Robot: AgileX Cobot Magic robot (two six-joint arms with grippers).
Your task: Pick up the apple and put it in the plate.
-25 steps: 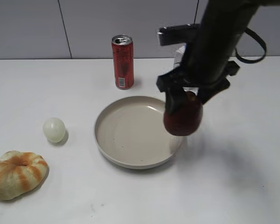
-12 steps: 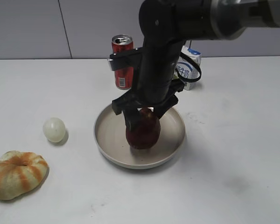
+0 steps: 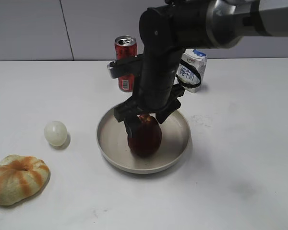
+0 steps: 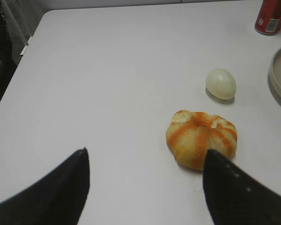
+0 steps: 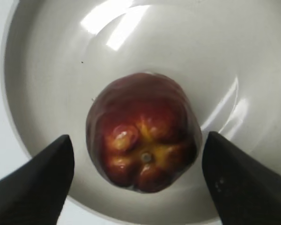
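The dark red apple (image 3: 144, 136) stands upright inside the beige plate (image 3: 110, 143), slightly left of its middle. My right gripper (image 3: 143, 117) hangs straight over it. In the right wrist view the apple (image 5: 143, 131) rests on the plate floor (image 5: 47, 70), yellowish lumpy top up. The right gripper (image 5: 139, 136) has its fingers spread wide, with a gap on each side of the apple, so it is open. My left gripper (image 4: 146, 151) is open and empty over bare table. It is outside the exterior view.
A tan striped bread roll (image 3: 17, 177) and a pale ball (image 3: 55, 132) lie left of the plate. They also show in the left wrist view as roll (image 4: 201, 138) and ball (image 4: 220, 83). A red can (image 3: 126, 62) and a milk carton (image 3: 193, 67) stand behind the plate.
My right gripper carried the apple left from the plate's right rim to over the plate and lowered it onto the plate. The jaws now stand apart from the apple.
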